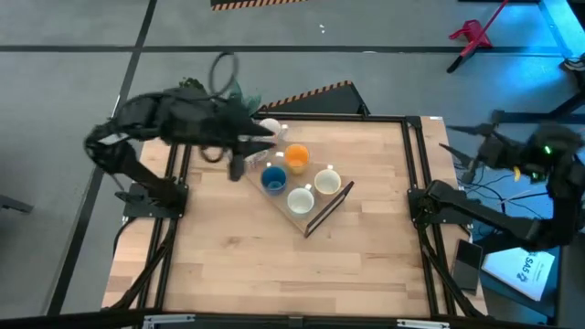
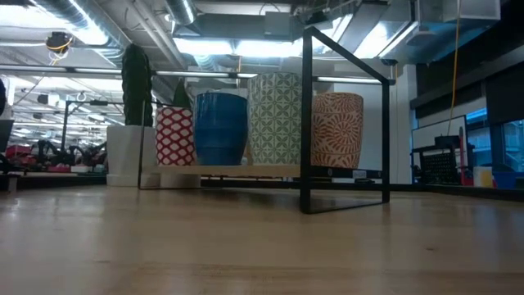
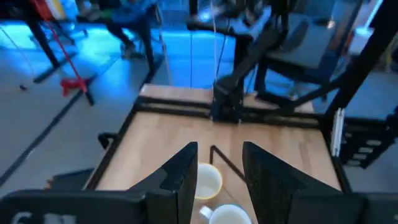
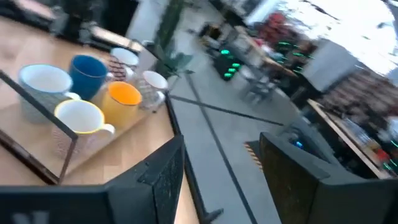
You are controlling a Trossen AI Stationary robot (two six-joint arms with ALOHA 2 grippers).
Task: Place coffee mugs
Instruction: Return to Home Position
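Observation:
A wooden tray [image 1: 315,212] with a black wire frame lies mid-table and carries an orange mug [image 1: 295,157], a blue mug [image 1: 273,178] and two white mugs [image 1: 301,199] [image 1: 327,180]. Two more white mugs sit at the tray's far left end. The low view shows their patterned sides, with the blue mug [image 2: 221,127] among them. My left gripper [image 1: 263,139] hovers open over the tray's left end beside those white mugs and holds nothing; its wrist view shows two white mugs [image 3: 208,180] beyond its fingers. My right gripper [image 4: 214,168] is moving, open, off the table's right edge.
A white pot with a green plant [image 2: 127,152] stands behind the tray's far left end. Black frame rails [image 1: 416,164] run along the table's left and right sides. Bare wood [image 1: 274,274] lies between the tray and the near edge.

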